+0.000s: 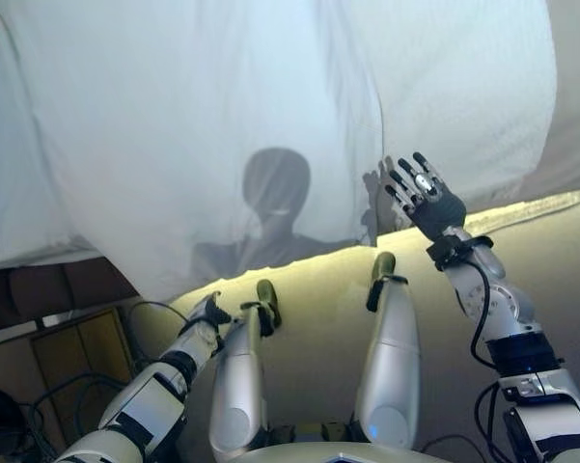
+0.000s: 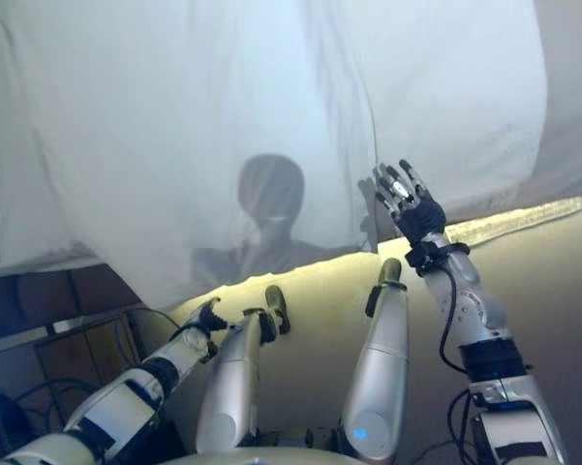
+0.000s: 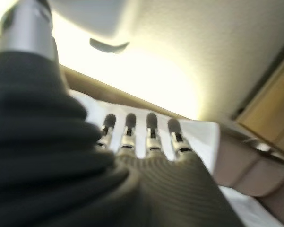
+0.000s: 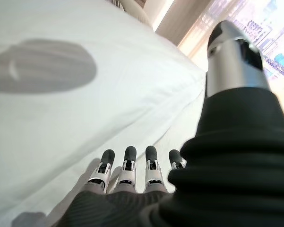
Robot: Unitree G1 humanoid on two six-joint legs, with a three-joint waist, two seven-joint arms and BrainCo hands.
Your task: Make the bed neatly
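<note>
A white duvet (image 1: 222, 125) lies spread over the bed and fills the upper part of both eye views; its near edge hangs over the floor. My right hand (image 1: 428, 201) is raised at that edge on the right, fingers (image 4: 127, 165) straight and spread, with the cloth just past them and nothing in its grasp. My left hand (image 1: 206, 313) is low at the duvet's lower left corner. Its fingers (image 3: 151, 130) reach out straight over white cloth (image 3: 198, 137) without curling round it.
A wooden cabinet (image 1: 77, 357) stands on the floor at the lower left, beside the bed. A dark brown padded part (image 1: 58, 285) shows under the duvet's left edge. Beige bed surface (image 1: 560, 270) runs along the right.
</note>
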